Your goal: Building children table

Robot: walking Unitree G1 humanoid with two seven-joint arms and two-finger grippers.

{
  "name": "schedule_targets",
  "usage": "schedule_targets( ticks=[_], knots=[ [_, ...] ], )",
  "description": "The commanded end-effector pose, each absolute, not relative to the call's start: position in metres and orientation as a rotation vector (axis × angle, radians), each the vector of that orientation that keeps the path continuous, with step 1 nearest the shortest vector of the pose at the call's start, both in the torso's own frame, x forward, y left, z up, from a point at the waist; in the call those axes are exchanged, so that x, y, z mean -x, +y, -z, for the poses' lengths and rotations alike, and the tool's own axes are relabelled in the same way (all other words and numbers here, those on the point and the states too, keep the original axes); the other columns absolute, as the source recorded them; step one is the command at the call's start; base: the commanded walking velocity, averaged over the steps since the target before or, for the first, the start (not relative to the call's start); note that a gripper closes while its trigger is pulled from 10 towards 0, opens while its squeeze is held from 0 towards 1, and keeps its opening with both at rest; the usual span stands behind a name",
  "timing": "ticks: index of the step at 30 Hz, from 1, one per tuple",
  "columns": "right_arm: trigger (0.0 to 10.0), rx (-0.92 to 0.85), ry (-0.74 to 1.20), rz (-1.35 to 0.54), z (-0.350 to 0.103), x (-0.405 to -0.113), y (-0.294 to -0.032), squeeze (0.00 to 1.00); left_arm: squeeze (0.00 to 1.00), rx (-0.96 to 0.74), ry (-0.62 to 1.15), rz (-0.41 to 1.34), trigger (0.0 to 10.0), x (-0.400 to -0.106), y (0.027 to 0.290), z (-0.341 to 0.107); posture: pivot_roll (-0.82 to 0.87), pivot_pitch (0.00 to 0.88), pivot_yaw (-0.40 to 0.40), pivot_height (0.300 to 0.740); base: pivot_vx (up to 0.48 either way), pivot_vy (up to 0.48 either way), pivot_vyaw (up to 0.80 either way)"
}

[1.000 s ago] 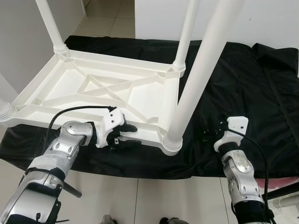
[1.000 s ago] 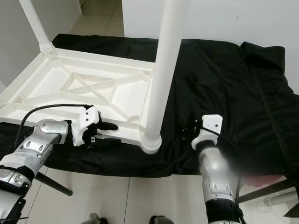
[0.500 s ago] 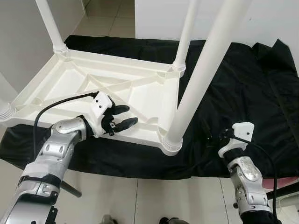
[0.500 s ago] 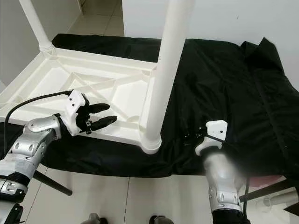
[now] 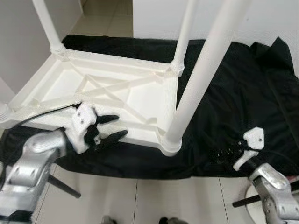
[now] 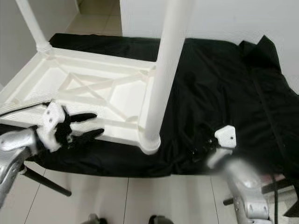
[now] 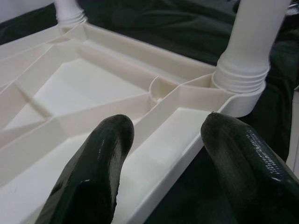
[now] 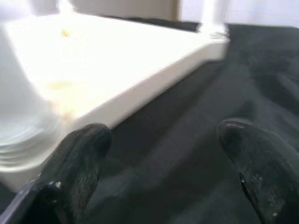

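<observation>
The white plastic children's table [image 5: 117, 93] lies upside down on a black cloth [image 5: 233, 93] spread over a work table — presumably so the top does not scuff while the legs go in from above. Its ribbed underside faces up, and legs stand screwed into the corner sockets; the nearest leg [image 5: 201, 74] rises from the corner closest to the robot, with others at the far corners.

The left gripper [image 5: 107, 128] hovers at the table's near edge, its two black fingers spread, one over the rim and one outside it, touching nothing. From here it looks placed to steady or grasp that edge. The right gripper [image 8: 159, 158] hangs low over the cloth, just beside the near corner, fingers also wide apart and empty.

With the legs upright, I judge the assembly nearly done — turning the table over seems to be what is left.
</observation>
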State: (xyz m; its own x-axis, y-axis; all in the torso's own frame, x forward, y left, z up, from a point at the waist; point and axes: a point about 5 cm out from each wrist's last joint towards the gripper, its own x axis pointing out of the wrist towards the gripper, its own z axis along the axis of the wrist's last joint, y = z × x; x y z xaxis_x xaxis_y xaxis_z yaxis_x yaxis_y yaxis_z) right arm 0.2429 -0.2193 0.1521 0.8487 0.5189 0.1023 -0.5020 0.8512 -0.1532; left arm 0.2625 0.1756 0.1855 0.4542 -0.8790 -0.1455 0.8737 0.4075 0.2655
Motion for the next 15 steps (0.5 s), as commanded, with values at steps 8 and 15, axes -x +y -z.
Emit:
schedule_targets(
  ticks=[8, 15],
  knots=[
    [10.0, 0.112, -0.100, -0.783, -0.158, -0.235, -0.193, 0.00, 0.00, -0.270, 0.062, 1.181, 10.0, -0.234, 0.163, -0.182, 0.00, 0.123, -0.009, 0.740, 0.000, 0.000, 0.00],
    [10.0, 0.101, -0.101, -0.918, -0.160, -0.241, -0.169, 0.00, 0.00, -0.237, 0.046, 1.108, 10.0, -0.229, 0.144, -0.174, 0.01, 0.129, -0.010, 0.740, 0.000, 0.000, 0.00]
  ],
)
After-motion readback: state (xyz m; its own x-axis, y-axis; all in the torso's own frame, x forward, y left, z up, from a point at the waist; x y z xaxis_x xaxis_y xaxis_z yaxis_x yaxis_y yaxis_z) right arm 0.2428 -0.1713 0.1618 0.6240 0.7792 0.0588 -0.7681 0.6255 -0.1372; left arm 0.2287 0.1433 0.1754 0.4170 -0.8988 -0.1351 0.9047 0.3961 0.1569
